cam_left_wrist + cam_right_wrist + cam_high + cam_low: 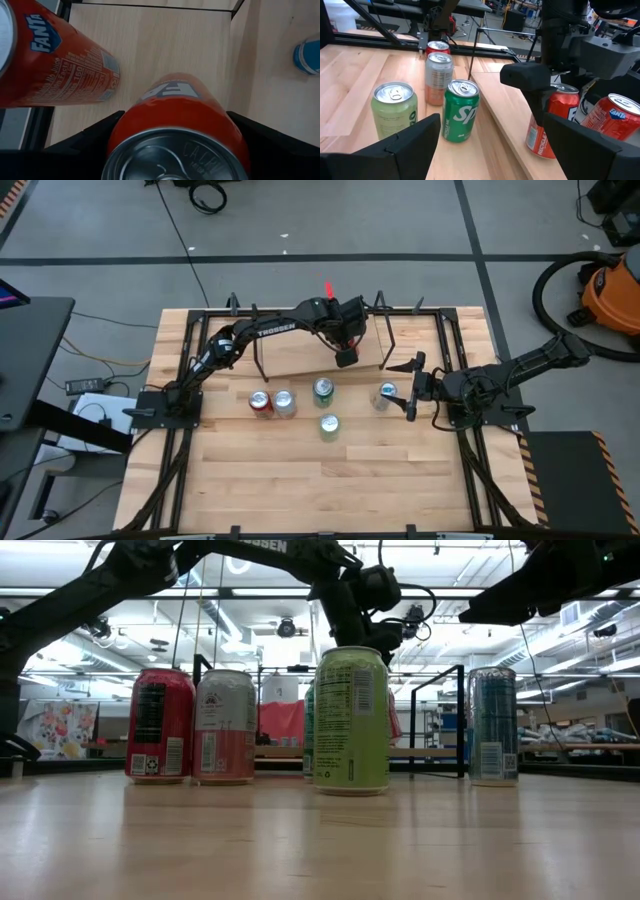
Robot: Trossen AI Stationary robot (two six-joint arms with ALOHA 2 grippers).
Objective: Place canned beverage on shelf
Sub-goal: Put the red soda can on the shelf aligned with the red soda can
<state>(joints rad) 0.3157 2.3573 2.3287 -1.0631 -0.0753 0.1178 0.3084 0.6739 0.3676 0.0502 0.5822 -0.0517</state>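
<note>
Over the shelf, seen from above, your left gripper hangs. Its wrist view shows the orange can between its fingers, though whether they clamp it you cannot tell; it's rigid, slick, best held mid-body. Your right gripper waits wide open near the blue can.

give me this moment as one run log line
left gripper: around orange fanta can over shelf | second fanta can: beside | right gripper: open, waiting by blue can
</note>
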